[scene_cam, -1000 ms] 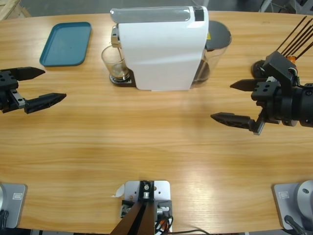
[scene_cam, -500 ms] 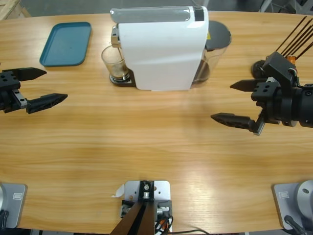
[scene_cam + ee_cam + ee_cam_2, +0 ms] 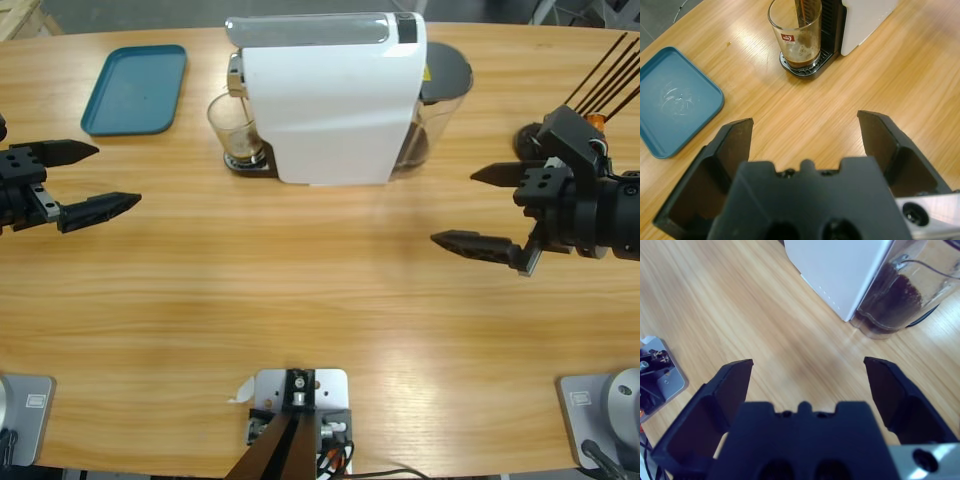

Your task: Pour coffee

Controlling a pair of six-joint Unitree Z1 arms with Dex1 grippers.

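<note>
A shallow layer of dark coffee (image 3: 800, 61) sits in the bottom of a clear glass tumbler (image 3: 796, 31) standing upright on the drip tray (image 3: 805, 67) of a white capsule machine (image 3: 330, 95), toward 11 o'clock on the wooden table (image 3: 320, 300) in the high view. A teal tray (image 3: 135, 88) lies well apart at 10 o'clock, bare. The left gripper (image 3: 88, 180) hovers at 9 o'clock, jaws spread wide and empty, its wrist camera looking straight at the glass. The right gripper (image 3: 490, 208) hangs at 3 o'clock, likewise wide and holding nothing, facing the machine's dark-tinted water tank (image 3: 895, 295). A holder of dark sticks (image 3: 600, 75) stands behind it at 2 o'clock. The step in hand appears to be the left arm's wait while coffee runs into the glass: it should then come in level, straddle the tumbler at mid-height clear of the spout above, close gently, then draw it straight off the drip tray without tilting.
</note>
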